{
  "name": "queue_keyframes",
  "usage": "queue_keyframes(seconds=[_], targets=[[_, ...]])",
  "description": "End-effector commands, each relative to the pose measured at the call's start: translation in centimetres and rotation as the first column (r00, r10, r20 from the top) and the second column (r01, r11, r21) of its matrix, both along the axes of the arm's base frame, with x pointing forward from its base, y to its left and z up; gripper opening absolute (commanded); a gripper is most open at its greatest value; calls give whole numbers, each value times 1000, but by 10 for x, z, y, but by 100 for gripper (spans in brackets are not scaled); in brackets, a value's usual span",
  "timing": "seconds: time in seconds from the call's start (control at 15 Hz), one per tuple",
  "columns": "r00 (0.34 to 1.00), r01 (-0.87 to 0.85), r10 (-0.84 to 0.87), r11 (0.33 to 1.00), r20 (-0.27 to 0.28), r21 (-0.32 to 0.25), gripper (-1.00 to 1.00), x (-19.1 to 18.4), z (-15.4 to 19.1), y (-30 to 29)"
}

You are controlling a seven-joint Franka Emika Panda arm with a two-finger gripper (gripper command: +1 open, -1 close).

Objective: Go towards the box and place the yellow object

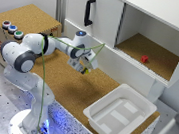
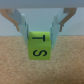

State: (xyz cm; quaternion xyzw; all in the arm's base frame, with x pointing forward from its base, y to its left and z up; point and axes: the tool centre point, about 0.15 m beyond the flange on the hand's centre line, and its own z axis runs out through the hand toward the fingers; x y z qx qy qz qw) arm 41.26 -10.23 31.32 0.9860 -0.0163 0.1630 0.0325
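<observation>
Jaws of the gripper (image 2: 38, 36) pinch the yellow block (image 2: 39, 45) by its upper sides — light, stiff, smooth-faced, so it may slip — well short of the box (image 1: 97, 109).

Exterior view: high, off the arm, looking down over the whole cork table (image 1: 67, 93). Wrist view: very near, facing down past the fingers (image 2: 21, 22). Shared: cork surface, held yellow object (image 2: 39, 45).
</observation>
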Motion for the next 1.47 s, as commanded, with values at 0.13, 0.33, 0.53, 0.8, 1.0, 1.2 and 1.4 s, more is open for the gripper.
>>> queue_keyframes(seconds=[0.13, 0.33, 0.53, 0.8, 1.0, 1.2, 1.4], targets=[[990, 138, -137, 988, 20, -71, -100, 18, 7, -115], [982, 186, -185, 980, 23, -66, -100, 25, 8, -167], [992, 123, -122, 991, 18, -45, -100, 39, 1, -210], [997, 66, -65, 998, 41, -14, -100, 37, 5, -281], [999, 40, -40, 999, 26, -19, -100, 30, -5, -318], [1000, 30, -30, 999, -2, -45, -100, 18, -23, -354], [997, 56, -57, 998, -50, -16, -100, 7, -49, -381]])
